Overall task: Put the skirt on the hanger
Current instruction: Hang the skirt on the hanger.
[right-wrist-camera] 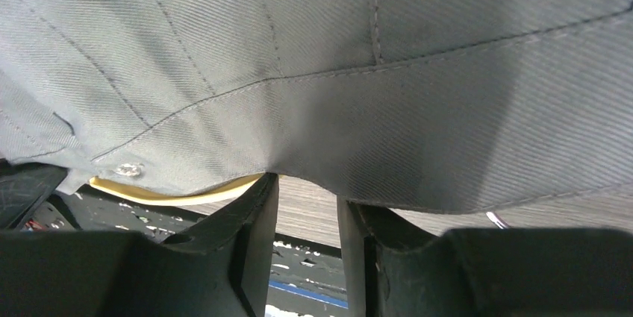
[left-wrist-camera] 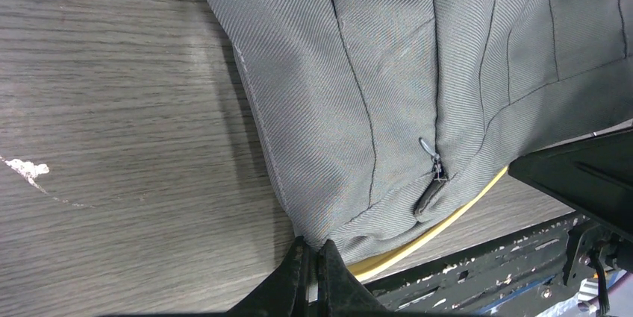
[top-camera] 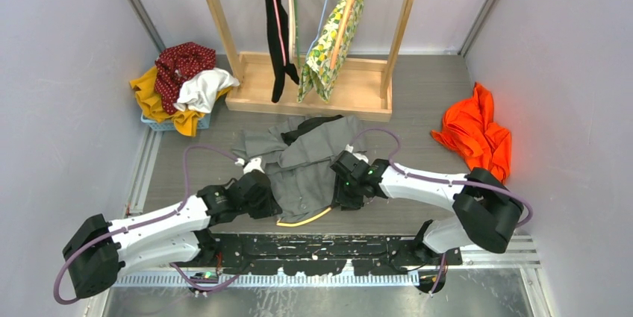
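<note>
From above, the grey skirt (top-camera: 302, 160) is seen spread at mid-table, its waist turned toward the arms. The yellow hanger (top-camera: 302, 221) is tucked under that near edge, only an arc of it showing. The left gripper (top-camera: 257, 186) is set at the skirt's left side and the right gripper (top-camera: 345, 183) at its right. This is judged to be so that the waist can be held taut over the hanger. A rack (top-camera: 310, 97) stands behind with garments hung on it. A blue basket (top-camera: 153, 123) at far left is heaped with red, white and yellow clothes, and an orange cloth (top-camera: 474, 134) lies at the right.

At the left wrist, the left gripper (left-wrist-camera: 313, 276) is pinched nearly closed, with a corner of the skirt (left-wrist-camera: 388, 71) caught between the tips. The zip (left-wrist-camera: 431, 175) hangs just above the hanger (left-wrist-camera: 440, 226), which passes beneath the cloth.

At the right wrist, the right gripper (right-wrist-camera: 306, 235) is held narrowly apart. Bare table is seen through the gap and no cloth between the fingers. The waistband of the skirt (right-wrist-camera: 336, 56) lies across the tips, and the hanger (right-wrist-camera: 179, 196) shows to their left. A grip here is judged not yet made.
</note>
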{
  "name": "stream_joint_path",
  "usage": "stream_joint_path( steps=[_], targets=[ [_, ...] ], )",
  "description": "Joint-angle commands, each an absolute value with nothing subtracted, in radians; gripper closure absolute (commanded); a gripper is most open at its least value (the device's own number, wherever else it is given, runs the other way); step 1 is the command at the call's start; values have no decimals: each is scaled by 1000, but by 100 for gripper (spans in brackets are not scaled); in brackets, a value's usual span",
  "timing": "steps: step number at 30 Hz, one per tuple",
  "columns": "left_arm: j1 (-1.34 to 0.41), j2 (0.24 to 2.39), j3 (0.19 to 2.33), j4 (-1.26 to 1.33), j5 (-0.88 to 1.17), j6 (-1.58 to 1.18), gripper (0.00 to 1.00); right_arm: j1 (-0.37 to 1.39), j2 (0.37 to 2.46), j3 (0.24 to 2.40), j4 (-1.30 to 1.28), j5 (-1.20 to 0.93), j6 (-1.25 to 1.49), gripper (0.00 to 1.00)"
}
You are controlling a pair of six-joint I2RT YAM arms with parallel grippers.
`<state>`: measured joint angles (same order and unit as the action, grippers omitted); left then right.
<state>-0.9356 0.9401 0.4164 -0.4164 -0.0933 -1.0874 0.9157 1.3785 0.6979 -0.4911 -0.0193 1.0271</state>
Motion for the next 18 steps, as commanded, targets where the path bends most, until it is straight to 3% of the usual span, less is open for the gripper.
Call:
stream_joint_path(
  steps=[1,18],
  targets=[
    [-933,906,404,-373,-93,-1080,100,922,1399,751,-475,21,1020,59],
    [-933,894,382,-356,-85,-1083,100,923,1493,792,-479,21,997,55]
  ],
)
